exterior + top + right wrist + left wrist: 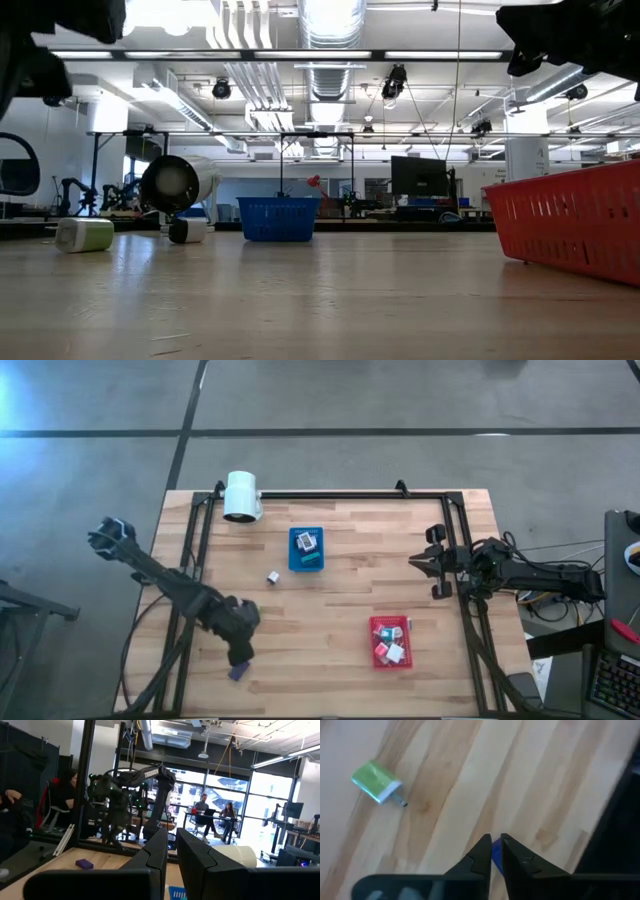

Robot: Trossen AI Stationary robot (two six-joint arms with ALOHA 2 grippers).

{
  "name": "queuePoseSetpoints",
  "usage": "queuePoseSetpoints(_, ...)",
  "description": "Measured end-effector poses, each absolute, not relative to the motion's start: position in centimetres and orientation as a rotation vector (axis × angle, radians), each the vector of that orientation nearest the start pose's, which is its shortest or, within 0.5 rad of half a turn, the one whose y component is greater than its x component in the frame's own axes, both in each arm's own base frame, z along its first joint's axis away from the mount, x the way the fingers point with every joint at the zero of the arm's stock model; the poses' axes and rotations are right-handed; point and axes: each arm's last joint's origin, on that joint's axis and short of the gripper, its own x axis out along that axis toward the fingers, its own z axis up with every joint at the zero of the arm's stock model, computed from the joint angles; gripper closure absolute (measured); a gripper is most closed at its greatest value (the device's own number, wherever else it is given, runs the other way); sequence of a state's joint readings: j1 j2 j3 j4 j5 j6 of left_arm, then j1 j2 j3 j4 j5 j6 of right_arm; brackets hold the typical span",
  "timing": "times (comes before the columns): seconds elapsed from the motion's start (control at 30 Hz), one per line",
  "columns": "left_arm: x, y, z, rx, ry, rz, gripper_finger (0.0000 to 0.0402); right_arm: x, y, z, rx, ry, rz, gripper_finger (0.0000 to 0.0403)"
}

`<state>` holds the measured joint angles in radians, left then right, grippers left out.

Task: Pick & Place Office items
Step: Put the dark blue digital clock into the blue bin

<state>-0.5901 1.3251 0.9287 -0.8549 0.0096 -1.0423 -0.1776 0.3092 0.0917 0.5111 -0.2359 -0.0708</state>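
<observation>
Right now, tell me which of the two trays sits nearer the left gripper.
The blue tray, mid-table. The left gripper hangs low at the front left edge, over a purple piece; the red tray lies farther off, toward the table's front right.
</observation>
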Motion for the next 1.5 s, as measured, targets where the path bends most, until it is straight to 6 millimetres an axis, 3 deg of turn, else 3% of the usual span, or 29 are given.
queuePoseSetpoints(0.2,20.0,-14.3,21.1,-0.564,1.440,0.167,0.0301,11.2,-1.3,21.7,-0.126,-0.290,0.048,0.0369)
queuePoseSetpoints(0.53,19.7,-17.2,20.3,-0.797,1.456,0.248,0.0142,11.2,-1.3,22.1,-0.109,-0.296,0.051,0.0369)
queuePoseSetpoints(0.7,20.0,-18.1,18.9,-0.834,1.472,0.332,0.0091,11.1,-1.3,22.2,-0.121,-0.299,0.048,0.0369)
queuePoseSetpoints(1.1,20.9,-20.1,15.4,-0.840,1.532,0.478,0.0075,11.1,-1.3,22.2,-0.114,-0.300,0.048,0.0369)
queuePoseSetpoints(1.5,21.2,-21.1,13.1,-0.751,1.633,0.470,0.0082,11.1,-1.3,22.2,-0.126,-0.302,0.048,0.0369)
